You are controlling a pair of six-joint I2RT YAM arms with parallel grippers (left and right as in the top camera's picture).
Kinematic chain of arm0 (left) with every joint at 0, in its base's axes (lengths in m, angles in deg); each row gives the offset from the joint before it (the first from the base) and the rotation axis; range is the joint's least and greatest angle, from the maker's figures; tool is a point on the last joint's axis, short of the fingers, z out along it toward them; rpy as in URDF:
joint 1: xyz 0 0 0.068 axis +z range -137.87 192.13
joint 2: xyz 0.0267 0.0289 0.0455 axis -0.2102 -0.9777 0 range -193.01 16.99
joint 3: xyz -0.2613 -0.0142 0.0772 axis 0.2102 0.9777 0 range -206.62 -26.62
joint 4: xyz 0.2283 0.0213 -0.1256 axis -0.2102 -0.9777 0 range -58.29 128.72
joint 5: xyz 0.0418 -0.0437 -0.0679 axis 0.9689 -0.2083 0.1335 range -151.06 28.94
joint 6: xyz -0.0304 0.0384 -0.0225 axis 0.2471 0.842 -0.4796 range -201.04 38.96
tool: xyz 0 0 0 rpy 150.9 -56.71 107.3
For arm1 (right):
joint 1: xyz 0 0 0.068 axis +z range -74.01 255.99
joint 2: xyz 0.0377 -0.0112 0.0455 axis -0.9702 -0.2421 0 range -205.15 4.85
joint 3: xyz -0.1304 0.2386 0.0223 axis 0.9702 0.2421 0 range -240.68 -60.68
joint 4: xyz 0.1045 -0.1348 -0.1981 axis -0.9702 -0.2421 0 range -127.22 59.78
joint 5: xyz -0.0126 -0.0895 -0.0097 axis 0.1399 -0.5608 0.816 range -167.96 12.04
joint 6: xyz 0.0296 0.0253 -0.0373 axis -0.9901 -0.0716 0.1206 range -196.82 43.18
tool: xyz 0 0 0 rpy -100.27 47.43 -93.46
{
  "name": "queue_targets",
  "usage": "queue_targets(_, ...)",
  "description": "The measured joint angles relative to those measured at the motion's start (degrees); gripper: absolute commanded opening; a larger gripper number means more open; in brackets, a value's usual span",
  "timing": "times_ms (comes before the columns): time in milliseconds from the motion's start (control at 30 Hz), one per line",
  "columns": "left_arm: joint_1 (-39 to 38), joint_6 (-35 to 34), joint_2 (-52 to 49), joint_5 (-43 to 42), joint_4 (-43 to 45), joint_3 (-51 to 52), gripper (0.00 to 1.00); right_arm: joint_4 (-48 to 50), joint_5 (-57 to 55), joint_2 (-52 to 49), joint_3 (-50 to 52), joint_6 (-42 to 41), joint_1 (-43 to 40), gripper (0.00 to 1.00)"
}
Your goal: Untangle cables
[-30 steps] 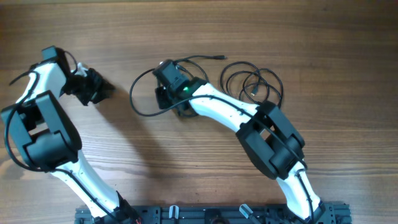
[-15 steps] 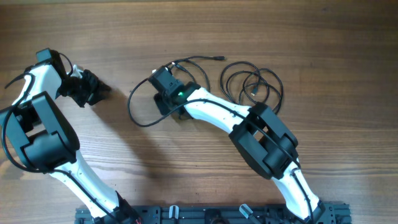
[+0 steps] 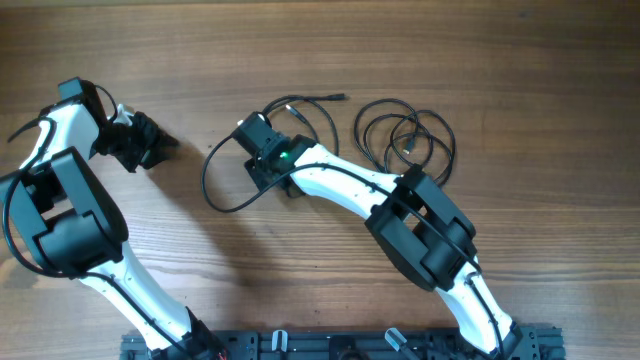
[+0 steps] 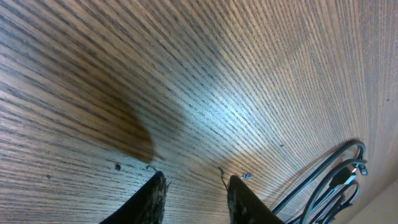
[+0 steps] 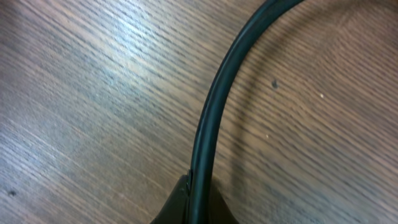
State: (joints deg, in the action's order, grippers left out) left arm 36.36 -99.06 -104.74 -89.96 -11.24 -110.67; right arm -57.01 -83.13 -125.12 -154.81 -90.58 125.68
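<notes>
Right end effector (image 5: 196, 194) newly around cable (image 5: 210, 118)

My left arm (image 3: 62, 205) bends toward the far left, my left gripper (image 4: 193, 186) with fingers parted, holding nothing. My right arm (image 3: 350, 182) stretches leftward mid-scene, my right gripper (image 5: 193, 194) pinched tight on a cable (image 5: 208, 124).

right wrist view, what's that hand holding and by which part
The right hand is shut on a thin black flexible cable, pinching its plain cord partway along the loose loop.
</notes>
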Motion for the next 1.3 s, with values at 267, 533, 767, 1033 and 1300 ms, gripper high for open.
queue_targets(267, -0.92, -0.35, 0.00, 0.17, -0.55, 0.00, 0.24, -1.51, 2.80, 12.00, 0.26, -0.48, -2.34, 0.04)
queue_targets(533, -5.81, -0.35, 0.00, 0.20, -0.63, 0.00, 0.24, -1.25, 11.08, 33.11, 0.22, -4.94, -14.43, 0.04)
queue_targets(767, -11.58, -0.35, 0.00, 0.22, -0.55, 0.00, 0.25, -1.86, 13.09, 39.06, 0.22, -6.88, -31.12, 0.04)
queue_targets(1033, -19.41, -0.35, 0.00, 0.20, 1.79, 0.00, 0.18, -8.87, 11.78, 38.91, 0.22, -6.88, -49.94, 0.04)
queue_targets(1300, -26.12, 0.90, 0.04, 0.24, 6.51, 0.02, 0.12, -14.38, 4.13, 34.16, 0.22, -6.08, -63.73, 0.04)
